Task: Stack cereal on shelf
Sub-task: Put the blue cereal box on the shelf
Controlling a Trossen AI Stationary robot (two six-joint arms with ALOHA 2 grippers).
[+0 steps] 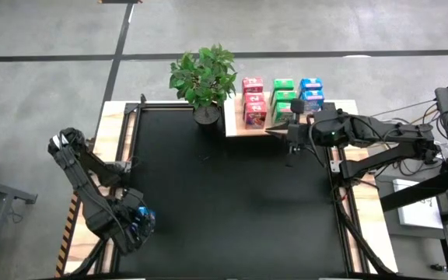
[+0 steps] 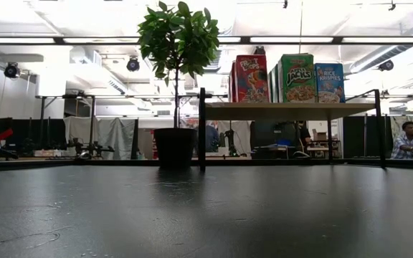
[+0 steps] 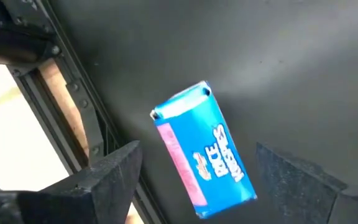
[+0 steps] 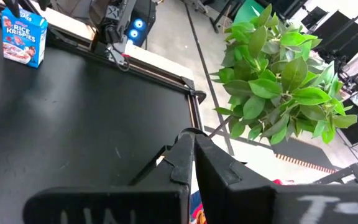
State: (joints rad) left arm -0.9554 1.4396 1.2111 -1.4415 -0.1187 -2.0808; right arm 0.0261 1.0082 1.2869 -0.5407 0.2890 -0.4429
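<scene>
Near the table's front left corner, the left gripper [image 3: 191, 180] hovers wide open above the last blue cereal box [image 3: 205, 149], which stands on the black tabletop [image 1: 232, 202] between its fingers but seems untouched. To do this well, I'd lower squarely over the broad faces before closing, so the box doesn't tip. Farther back, the right gripper [image 4: 191, 163], fingers pressed together and empty, sits beside the shelf [image 1: 243, 128] holding the other boxes.

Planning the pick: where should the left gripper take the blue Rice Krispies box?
Its upper half, from above, across the broad faces: the blue box stands upright, top free, below the open left gripper. Right gripper waits at the shelf.
</scene>
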